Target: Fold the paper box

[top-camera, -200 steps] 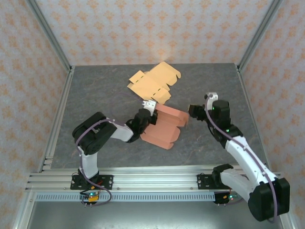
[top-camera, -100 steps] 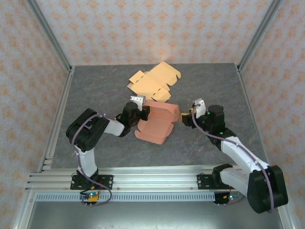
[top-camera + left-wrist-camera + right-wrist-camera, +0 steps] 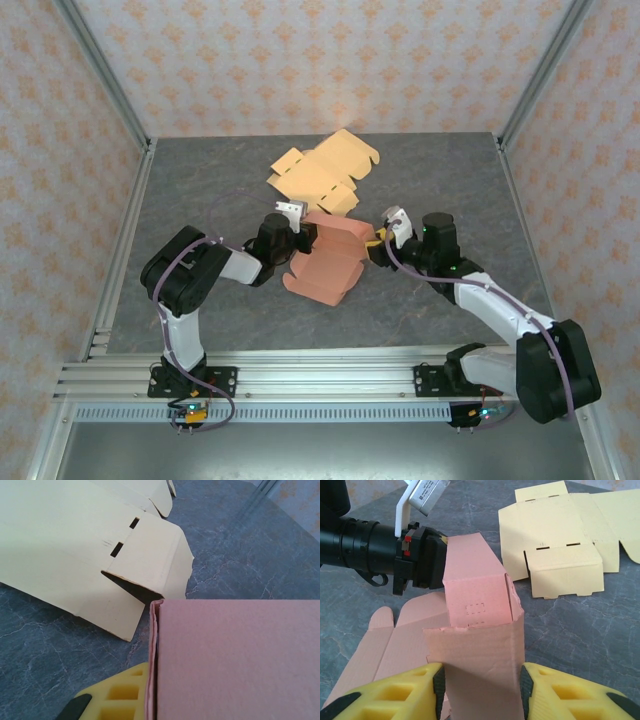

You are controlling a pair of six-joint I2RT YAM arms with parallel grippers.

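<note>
Right gripper: yellow pads on both sides of pink box at its near end, closing on it. Left gripper: closed, pinching far wall of same box, yellow finger against doubled cardboard edge. Box half-formed, flaps splayed, mid grey table. Flat yellow box blank just behind. Markings on white module above left gripper too small to read.

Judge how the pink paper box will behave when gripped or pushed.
Probably light and floppy: the pink box is thin card with a ragged edge. It would likely buckle where the right gripper squeezes its walls, and slide rather than roll.
</note>
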